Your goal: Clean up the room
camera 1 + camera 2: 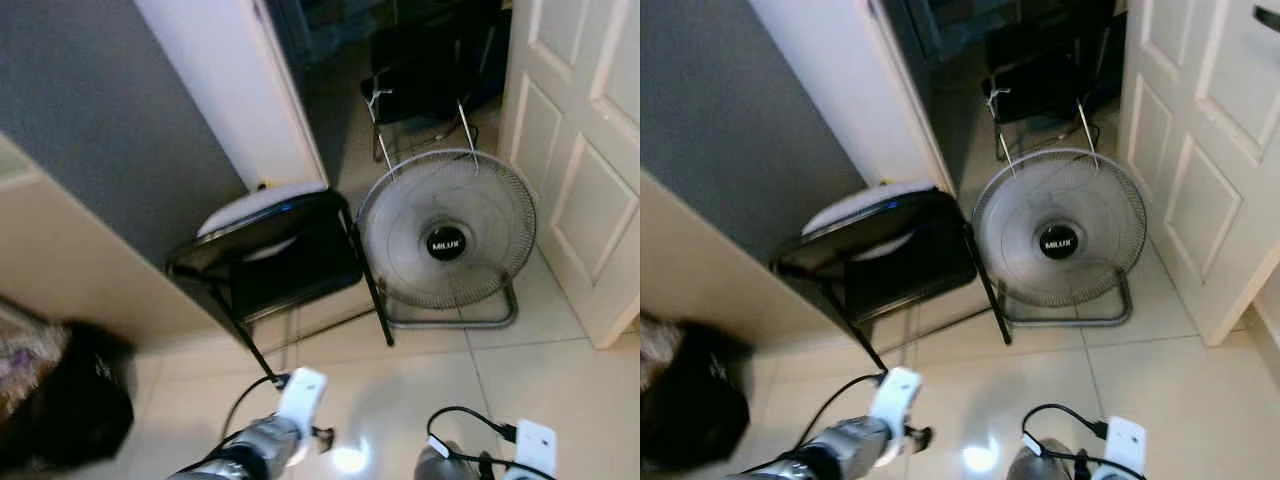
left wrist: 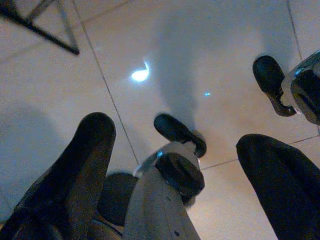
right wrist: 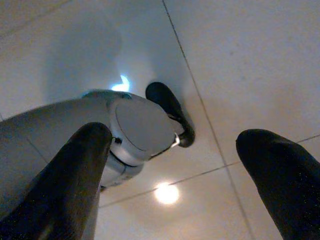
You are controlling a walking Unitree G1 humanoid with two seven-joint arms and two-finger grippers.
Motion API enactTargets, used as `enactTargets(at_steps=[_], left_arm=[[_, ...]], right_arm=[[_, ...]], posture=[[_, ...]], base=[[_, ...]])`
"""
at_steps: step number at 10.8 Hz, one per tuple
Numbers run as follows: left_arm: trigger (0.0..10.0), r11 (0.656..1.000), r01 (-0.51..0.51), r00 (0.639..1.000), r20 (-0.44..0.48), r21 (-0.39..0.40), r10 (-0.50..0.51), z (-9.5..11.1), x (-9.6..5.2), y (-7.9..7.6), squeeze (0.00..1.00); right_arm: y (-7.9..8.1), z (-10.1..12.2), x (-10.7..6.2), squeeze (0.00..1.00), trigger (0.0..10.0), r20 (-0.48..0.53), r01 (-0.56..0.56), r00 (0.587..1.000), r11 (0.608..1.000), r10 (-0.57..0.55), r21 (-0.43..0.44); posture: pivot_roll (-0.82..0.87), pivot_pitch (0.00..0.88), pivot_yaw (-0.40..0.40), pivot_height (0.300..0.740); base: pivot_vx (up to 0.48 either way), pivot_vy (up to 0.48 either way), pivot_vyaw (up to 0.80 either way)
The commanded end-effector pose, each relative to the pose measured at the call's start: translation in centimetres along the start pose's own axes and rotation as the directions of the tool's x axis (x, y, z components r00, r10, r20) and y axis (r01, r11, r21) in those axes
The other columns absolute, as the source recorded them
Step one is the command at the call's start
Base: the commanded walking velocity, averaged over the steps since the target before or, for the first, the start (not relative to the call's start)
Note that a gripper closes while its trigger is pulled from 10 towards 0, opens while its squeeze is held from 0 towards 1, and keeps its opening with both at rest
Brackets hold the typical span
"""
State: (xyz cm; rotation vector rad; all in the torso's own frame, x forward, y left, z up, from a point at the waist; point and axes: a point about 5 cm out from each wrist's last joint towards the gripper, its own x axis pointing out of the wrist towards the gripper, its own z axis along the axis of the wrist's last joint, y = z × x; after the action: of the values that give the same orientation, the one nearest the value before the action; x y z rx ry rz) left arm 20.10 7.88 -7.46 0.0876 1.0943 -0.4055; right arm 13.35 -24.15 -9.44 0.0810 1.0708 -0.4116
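Two end effectors hung low over the pale tiled floor (image 1: 520, 370), each with its black fingers spread apart and grasping nothing: the left end effector (image 2: 175, 165) and the right end effector (image 3: 175, 165). Ahead, a black folding chair (image 1: 275, 255) stood against the grey wall (image 1: 90, 110), a white round object (image 1: 255, 205) showing behind its seat. Just right of the chair sat a round floor fan (image 1: 447, 240) marked MILUX, near the white panelled door (image 1: 590, 150). At the near left lay a dark bundle (image 1: 65, 405), too blurred to identify.
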Motion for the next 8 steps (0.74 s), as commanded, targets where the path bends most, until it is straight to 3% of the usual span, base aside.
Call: enactTargets(at_steps=[1, 3, 5, 8], left_arm=[[10.0, 0.998, -0.041, 0.999, -0.019, -0.04, 0.04, -0.8, -0.2, 1.5, 0.0], [10.0, 0.997, -0.045, 0.999, -0.021, -0.056, 0.044, -0.9, -0.4, 2.1, 0.0], [10.0, 0.991, -0.07, 0.998, -0.014, -0.113, 0.068, -1.1, -0.6, 3.1, 0.0], [10.0, 0.98, -0.08, 0.997, -0.009, -0.184, 0.079, -1.4, -0.7, 3.6, 0.0]], right_arm=[[3.0, -2.0, -0.4, 0.0, 10.0, -0.091, -0.136, 0.987, 0.99, 0.132, -0.041], [4.4, -1.2, -0.4, 0.0, 10.0, -0.086, -0.179, 0.981, 0.979, 0.171, -0.096], [4.1, -0.3, -0.2, 0.0, 10.0, -0.085, -0.184, 0.982, 0.966, 0.171, -0.181], [4.2, 1.7, 0.0, 0.0, 10.0, -0.018, -0.174, 0.984, 0.955, 0.175, -0.241]], posture=[[-0.42, 0.0, 0.2, 0.725], [-0.37, 0.0, 0.148, 0.725], [-0.3, 0.0, 0.097, 0.725], [-0.26, 0.0, 0.081, 0.725]], base=[[0.0, 0.0, 0.0], [0.0, 0.0, 0.0], [0.0, 0.0, 0.0], [0.0, 0.0, 0.0]])
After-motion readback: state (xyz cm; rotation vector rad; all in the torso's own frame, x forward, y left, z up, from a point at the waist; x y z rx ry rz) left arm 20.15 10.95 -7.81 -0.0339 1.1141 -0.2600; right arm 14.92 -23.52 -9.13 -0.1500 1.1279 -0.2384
